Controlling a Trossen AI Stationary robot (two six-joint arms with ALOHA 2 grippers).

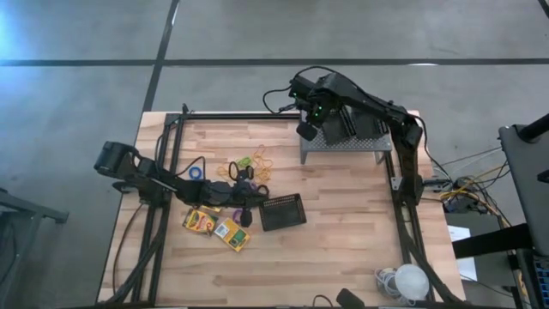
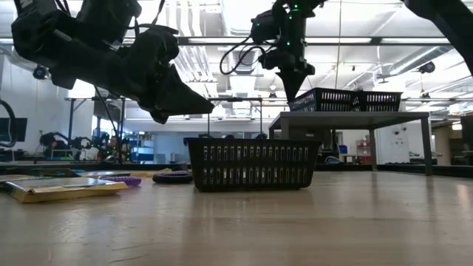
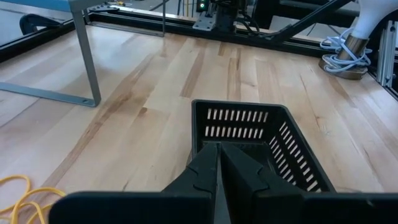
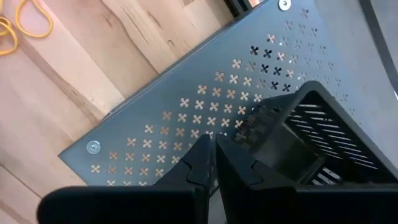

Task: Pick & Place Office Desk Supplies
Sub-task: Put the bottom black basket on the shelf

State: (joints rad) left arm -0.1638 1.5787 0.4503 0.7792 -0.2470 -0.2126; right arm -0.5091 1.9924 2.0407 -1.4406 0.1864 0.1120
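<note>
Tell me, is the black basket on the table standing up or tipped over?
Standing up. The black basket sits flat on the table, opening facing upward.

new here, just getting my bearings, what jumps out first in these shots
A black mesh bin sits alone mid-table, with the left tool shut just beside it. Left of that lies a clutter of crayon boxes and rubber bands. At the back, the right tool hangs shut over the grey stand.

Your left arm reaches low across the surface toward the middle, its left gripper [image 1: 246, 216] tilted downward with the dark fingers [image 3: 211, 171] pressed together, nothing between them. Your right arm arches high at the far side, elbow bent, its right gripper [image 1: 304, 131] pointing down, fingers [image 4: 208, 158] closed and empty.
</note>
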